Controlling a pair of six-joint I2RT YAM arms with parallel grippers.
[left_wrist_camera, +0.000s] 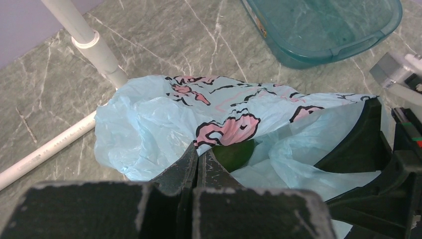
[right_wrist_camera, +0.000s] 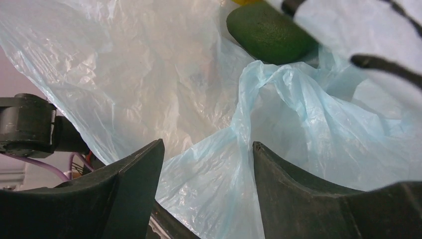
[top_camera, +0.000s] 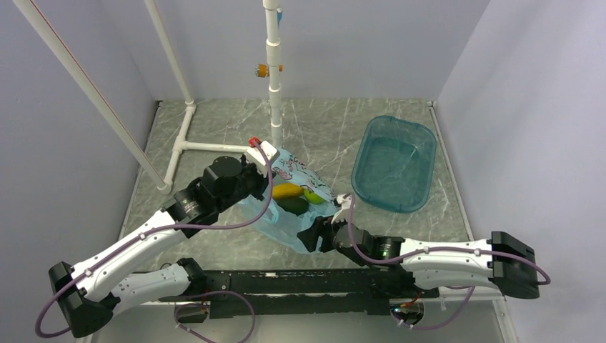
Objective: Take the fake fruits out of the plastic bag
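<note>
Your right claw point(right_wrist_camera: 208, 149) is gaping open at the near corner of the plastic bag point(right_wrist_camera: 278, 124), with a crumpled fold standing between the jaws and nothing pinched. Just past that, the dark green fruit point(right_wrist_camera: 268, 32) lies in the bag, with the yellow-orange one point(top_camera: 286, 190) and the bright green apple point(top_camera: 313, 195) right behind. Your left claw point(left_wrist_camera: 196, 159) is clamped tight on the bag's far-left edge. Further back on the bench point(top_camera: 329, 128) sits the teal tub point(top_camera: 394, 157), apart from the bag.
</note>
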